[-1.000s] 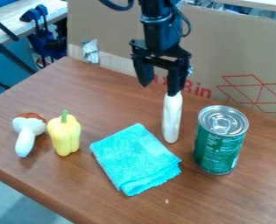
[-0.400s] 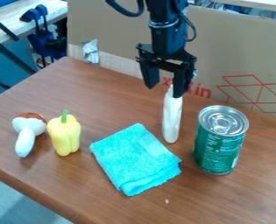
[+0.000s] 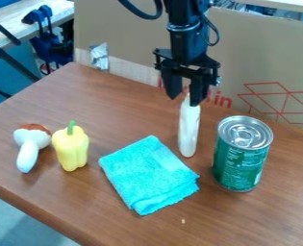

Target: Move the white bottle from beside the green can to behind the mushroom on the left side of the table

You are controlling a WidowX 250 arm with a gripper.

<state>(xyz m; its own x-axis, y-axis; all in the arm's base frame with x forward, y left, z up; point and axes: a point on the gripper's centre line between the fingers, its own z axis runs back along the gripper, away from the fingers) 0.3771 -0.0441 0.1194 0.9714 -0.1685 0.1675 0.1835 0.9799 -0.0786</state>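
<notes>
End effector (image 3: 184, 97): one, black, fingers parted, gripping nothing visible.
White upright object (image 3: 189, 129): one, nearest, just under the end effector; contact cannot be told.
Green can (image 3: 239, 161): right of it, lower right in view.
Turquoise cloth (image 3: 148, 175): below the end effector, on the counter (image 3: 115, 115).
Yellow pepper (image 3: 70, 148), mushroom-like toy (image 3: 28, 151): lower left.
Handling, as judged: centre fingers astride the white object before closing; avoid tipping it.

Bright diffuse light, soft shadows, slight blur
</notes>
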